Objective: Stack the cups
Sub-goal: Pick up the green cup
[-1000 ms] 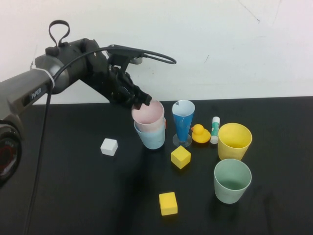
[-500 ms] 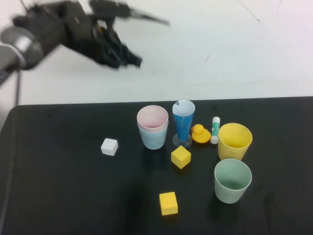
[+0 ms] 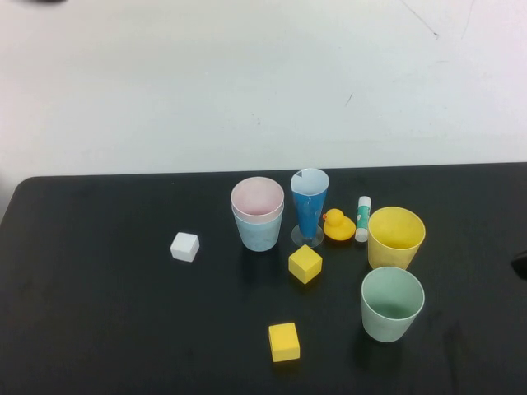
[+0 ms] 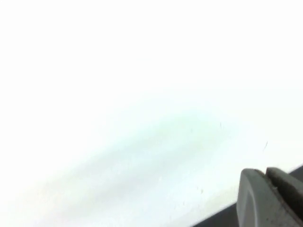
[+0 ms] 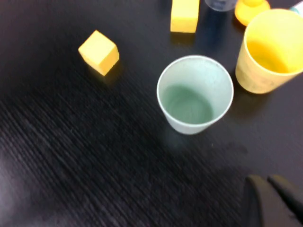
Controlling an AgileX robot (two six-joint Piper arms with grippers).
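The pink cup [image 3: 257, 197] sits nested in the light blue cup [image 3: 258, 233] at the table's middle back. The yellow cup [image 3: 396, 237] and the mint green cup [image 3: 392, 303] stand apart at the right. In the right wrist view the mint green cup [image 5: 195, 94] and the yellow cup [image 5: 272, 49] stand side by side. My right gripper [image 5: 265, 179] is shut and empty, above the table to the right of the mint green cup. My left gripper [image 4: 264, 171] is shut and empty, raised high and facing the white wall, out of the high view.
A dark-blue cone glass [image 3: 309, 206], a rubber duck [image 3: 336, 225] and a glue stick [image 3: 363, 218] stand between the stacked cups and the yellow cup. A white cube [image 3: 184, 246] lies at the left. Two yellow cubes [image 3: 305, 263] [image 3: 283, 341] lie in front.
My left gripper let go of the pink cup, now nested in the light blue cup, then rose up and to the left out of the high view.
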